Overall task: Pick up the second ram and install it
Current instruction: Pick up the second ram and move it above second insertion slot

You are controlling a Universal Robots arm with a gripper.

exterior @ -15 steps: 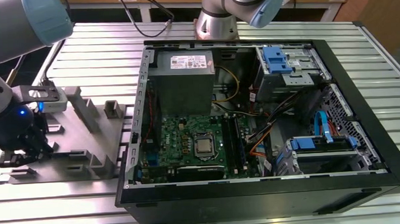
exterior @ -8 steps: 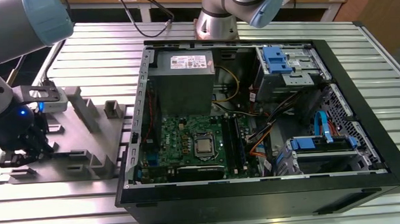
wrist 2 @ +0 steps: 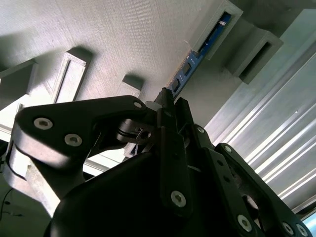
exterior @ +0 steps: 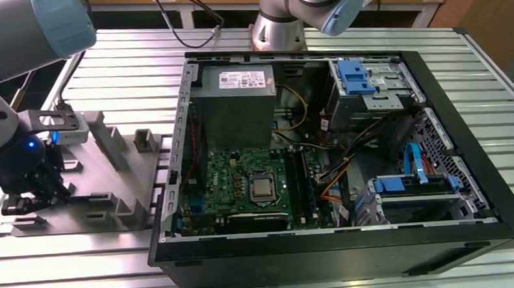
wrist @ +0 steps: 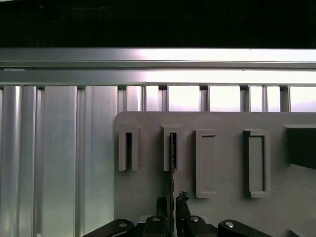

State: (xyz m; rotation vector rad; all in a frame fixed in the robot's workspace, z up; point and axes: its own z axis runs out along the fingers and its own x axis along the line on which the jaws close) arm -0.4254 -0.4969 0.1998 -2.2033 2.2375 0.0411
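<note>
Gripper (wrist: 171,200) is clamping the second ram (wrist: 173,148) at its near end; stick is sitting edge-on in a slot of the grey fixture (wrist: 229,163).

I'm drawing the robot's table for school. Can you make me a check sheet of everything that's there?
Surface: silver slatted metal table, carrying a grey slotted holder plate and an open black computer case.
Job's things: slim blue-and-dark memory stick stands on edge in a holder slot.
Clutter: nothing seen.
Grippers: black gripper at the stick's end; grip unclear.
Cables: yellow and orange wires inside the case.
Surroundings: a second grey arm's base beyond the case.
</note>
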